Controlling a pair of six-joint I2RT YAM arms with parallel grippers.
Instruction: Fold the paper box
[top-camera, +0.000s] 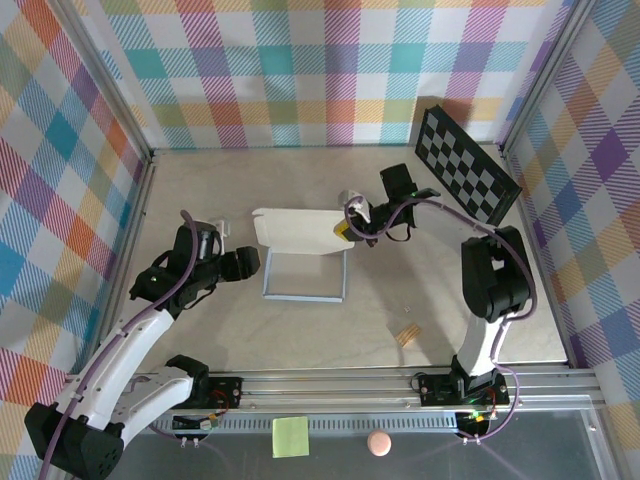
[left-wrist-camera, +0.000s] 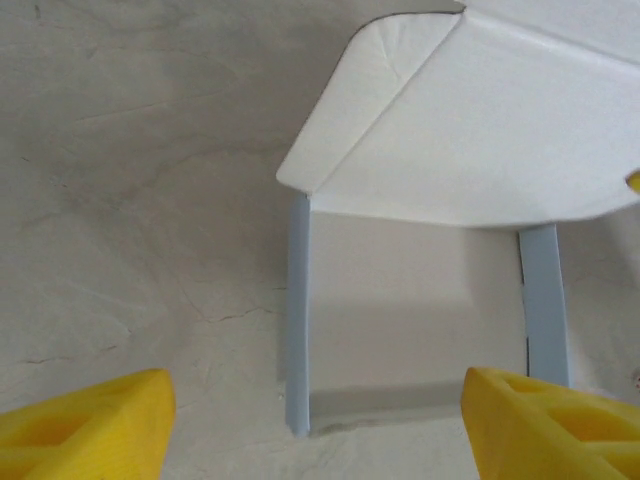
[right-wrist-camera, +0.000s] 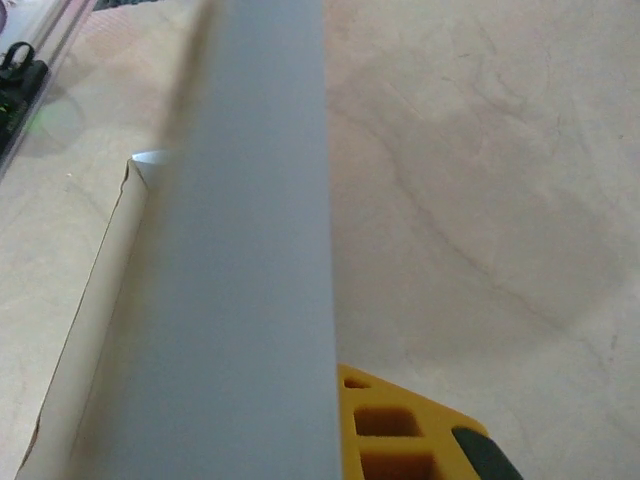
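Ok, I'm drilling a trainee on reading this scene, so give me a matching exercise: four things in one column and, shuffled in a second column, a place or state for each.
Column one:
1. left end effector
2. right end effector
3. checkerboard panel
4. yellow-green sticky note

Column two:
A. propped in the far right corner
B. shut on the raised flap of the paper box
C. lying at the very near edge, nearer than the arm bases
D. open, just left of the paper box

Pairs: 1-D; 2-B; 3-A; 4-C
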